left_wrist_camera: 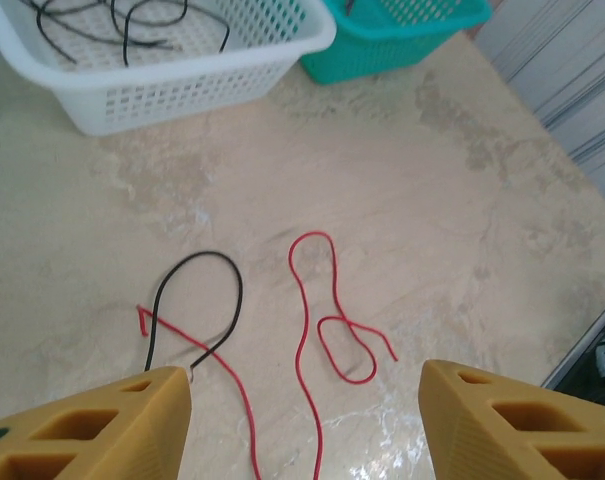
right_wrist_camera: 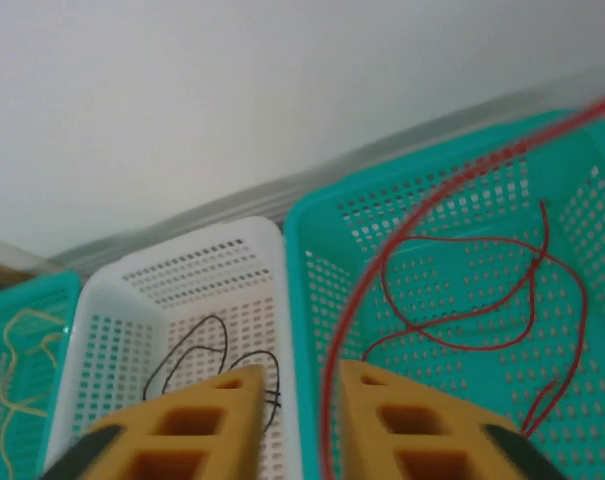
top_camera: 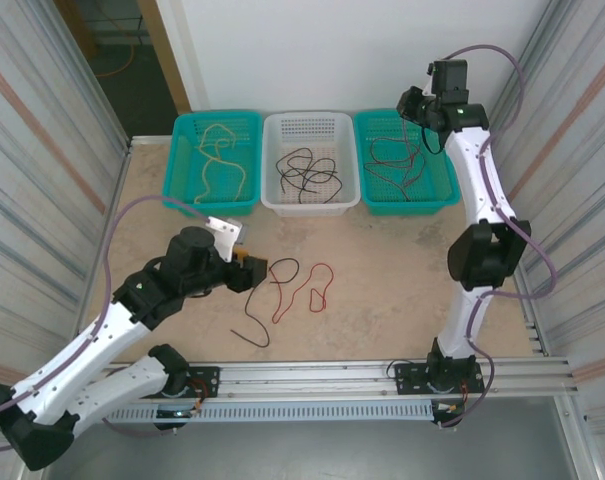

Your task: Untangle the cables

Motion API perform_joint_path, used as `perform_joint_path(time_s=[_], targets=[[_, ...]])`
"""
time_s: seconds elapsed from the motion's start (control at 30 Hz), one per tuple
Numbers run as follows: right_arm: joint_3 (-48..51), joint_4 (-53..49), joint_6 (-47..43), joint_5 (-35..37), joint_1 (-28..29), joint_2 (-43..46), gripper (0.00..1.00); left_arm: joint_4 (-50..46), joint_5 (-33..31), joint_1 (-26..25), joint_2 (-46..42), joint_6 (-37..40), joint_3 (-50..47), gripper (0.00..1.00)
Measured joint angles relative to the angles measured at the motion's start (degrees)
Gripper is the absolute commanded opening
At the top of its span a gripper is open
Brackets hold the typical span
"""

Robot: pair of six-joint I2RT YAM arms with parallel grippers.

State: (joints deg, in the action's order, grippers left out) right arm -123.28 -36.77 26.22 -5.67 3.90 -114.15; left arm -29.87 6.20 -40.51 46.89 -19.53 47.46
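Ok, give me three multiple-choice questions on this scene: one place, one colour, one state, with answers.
1. The yellowish cable lies: A on the table; B in the left teal basket; C on the floor.
2. The cables in the white basket are: A red; B black; C yellowish.
3. The left end effector is: A open; B shut on a cable; C shut, empty.
Answers: 1 B, it loops inside that basket. 2 B, dark strands on white mesh. 3 A, its jaws stand wide apart.
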Motion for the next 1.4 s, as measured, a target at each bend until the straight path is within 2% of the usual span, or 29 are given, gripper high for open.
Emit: perform_joint_path(time_s=[0.07, 0.23, 0.37, 0.47, 0.63, 0.8, 1.1, 1.27, 1.4], targets=[[-1.51, -1.16, 0.7, -0.66, -1.38, -2.16, 0.49, -0.68, 0.13, 0.0, 0.2, 0.0, 0.0, 0.65], [-1.66, -3.69, 1.57, -1.75, -2.99, -2.54, 0.5, -1.49, 0.13, 0.04, 1.2, -0.02, 0.04, 0.65], [1.64, -3.19, 1.57, -1.68, -1.22, 1.03, 0.52, -2.08, 0.33, 0.04, 4.5, -0.39, 0.04, 0.62], [10.05, -1.51, 1.55, -1.49, 2.14, 8.57, 0.54, -1.7, 1.73, 0.04, 7.72, -1.31, -0.24, 0.59], [29.29, 4.33, 1.64, -1.03, 9.73, 26.86, 0.57, 0.85, 5.27, 0.04, 11.89, -3.28, -3.21, 0.58], [42.69, 8.33, 2.03, 0.74, 16.35, 40.5, 0.59, 2.93, 7.74, -0.55, 16.61, -4.55, -4.98, 0.58], [65.66, 8.94, 6.43, 9.62, 33.38, 54.51, 0.61, 4.9, 9.55, -5.05, 25.27, -4.72, -5.18, 0.58], [72.76, 6.99, 10.93, 13.35, 35.91, 60.28, 0.61, 4.79, 9.27, -6.56, 31.06, -4.26, -4.31, 0.52], [73.85, 6.95, 13.51, 14.95, 35.95, 62.07, 0.61, 4.76, 9.01, -7.72, 34.77, -4.22, -2.34, 0.49]])
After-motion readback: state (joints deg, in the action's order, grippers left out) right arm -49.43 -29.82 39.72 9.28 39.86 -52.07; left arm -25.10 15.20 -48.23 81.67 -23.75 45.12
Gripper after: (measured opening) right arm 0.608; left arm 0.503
